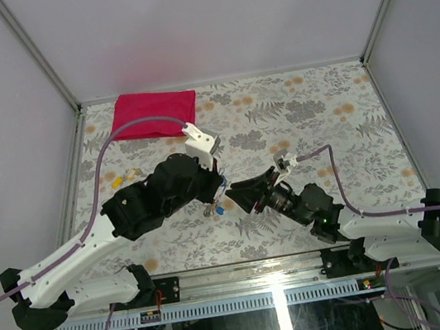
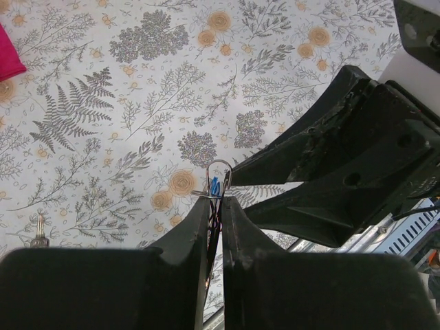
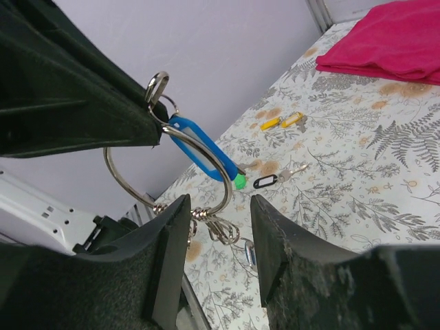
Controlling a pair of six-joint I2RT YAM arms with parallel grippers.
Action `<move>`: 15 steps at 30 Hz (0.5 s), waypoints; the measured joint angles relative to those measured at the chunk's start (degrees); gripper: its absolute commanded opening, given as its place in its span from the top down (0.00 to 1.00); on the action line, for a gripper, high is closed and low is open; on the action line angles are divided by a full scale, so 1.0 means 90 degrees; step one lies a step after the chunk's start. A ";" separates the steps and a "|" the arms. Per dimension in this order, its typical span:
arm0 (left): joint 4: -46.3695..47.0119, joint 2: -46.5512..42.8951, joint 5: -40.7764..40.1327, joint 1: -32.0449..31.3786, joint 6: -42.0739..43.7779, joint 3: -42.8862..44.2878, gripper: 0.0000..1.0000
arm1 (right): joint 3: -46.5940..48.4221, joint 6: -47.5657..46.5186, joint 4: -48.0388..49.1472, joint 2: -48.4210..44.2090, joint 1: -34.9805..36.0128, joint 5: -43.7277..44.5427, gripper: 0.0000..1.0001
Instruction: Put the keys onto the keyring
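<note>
i count two grippers, both hard black plastic, meeting nose to nose over the near middle of the flat tabletop (image 1: 337, 113), which has a grey fern and orange flower print. the left gripper (image 2: 214, 205) has its jaws pinched thin on the silver wire keyring (image 3: 210, 161) and holds it up off the tabletop. on the keyring i count one big round loop, one little ring on top by the left jaws, and a small bunch of thin rings twisted together at the bottom. one long blue plastic key head (image 3: 199, 146) with round ends hangs on the big loop. i can make out only one for sure, and its metal part is hidden. one small round green tag (image 3: 239, 182) peeks out at its lower end. the right gripper (image 3: 218, 206) has its jaws wide apart with the bottom of the loop just in front of them. i cannot tell if they touch it.

down on the tabletop lie one small dark oval clip (image 3: 265, 181) touching one shiny silver key (image 3: 295, 170). farther back are two little yellow pieces (image 3: 295, 118) side by side. one soft pink-red cloth (image 1: 153, 113), folded flat, sits in the far left corner.
</note>
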 measured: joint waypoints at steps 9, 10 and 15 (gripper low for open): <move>0.0002 0.0002 -0.0019 0.0000 -0.0039 0.0002 1.00 | 0.0049 0.0498 0.0661 0.0595 0.0022 0.0236 0.65; 0.0002 0.0002 -0.0019 0.0000 -0.0044 0.0002 1.00 | 0.0073 0.0556 0.0746 0.0685 0.0022 0.0236 0.67; 0.0002 0.0000 -0.0019 0.0000 -0.0068 0.0002 1.00 | 0.0126 0.0782 0.1015 0.0984 0.0044 0.0219 0.72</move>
